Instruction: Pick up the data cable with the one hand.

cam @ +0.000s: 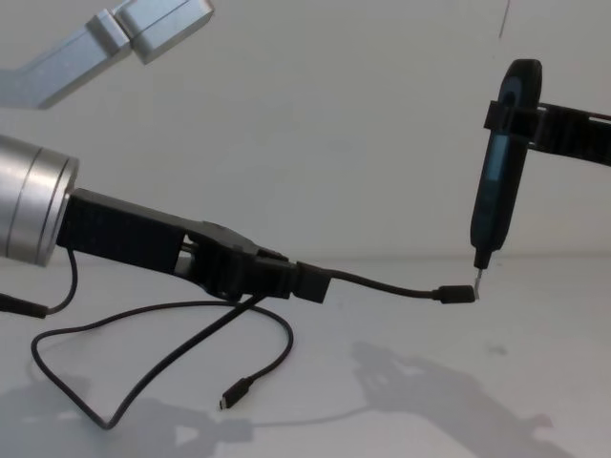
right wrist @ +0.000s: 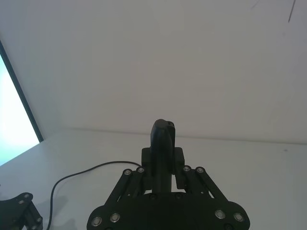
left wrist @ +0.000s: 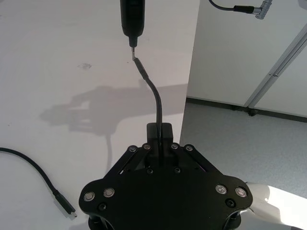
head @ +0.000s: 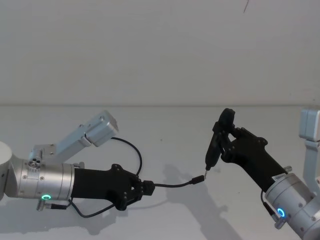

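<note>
The left gripper (cam: 310, 284) is clamping the cable (cam: 382, 284) above the table (head: 165, 130), its plug meeting the tip of the tool (cam: 496, 181) that the right gripper (head: 227, 135) is clasping, so side pressure risks bending the tip.
</note>
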